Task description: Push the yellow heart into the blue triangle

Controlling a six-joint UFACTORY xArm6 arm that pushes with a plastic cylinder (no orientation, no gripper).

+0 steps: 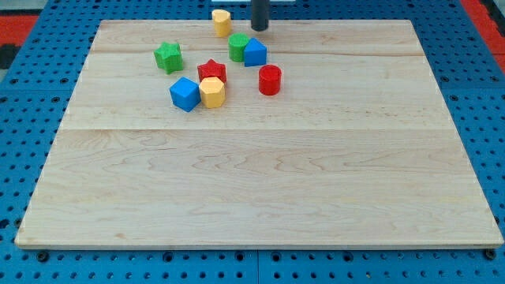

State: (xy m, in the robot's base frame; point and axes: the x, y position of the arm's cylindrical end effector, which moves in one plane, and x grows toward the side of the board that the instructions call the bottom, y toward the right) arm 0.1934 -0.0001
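Wooden board [260, 181], two blocks each of yellow, green, blue, red

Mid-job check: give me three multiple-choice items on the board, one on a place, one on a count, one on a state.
1. My tip is: A) at the view's top, right of the top yellow block; B) at the view's bottom; C) at the view's left edge.
2. Blocks on the board: A) six; B) eight; C) ten.
3. Tip and top yellow block are: A) touching; B) apart; C) stacked.
Answers: A, the tip stands by the top edge; B, eight can be counted; B, bare wood shows between them.
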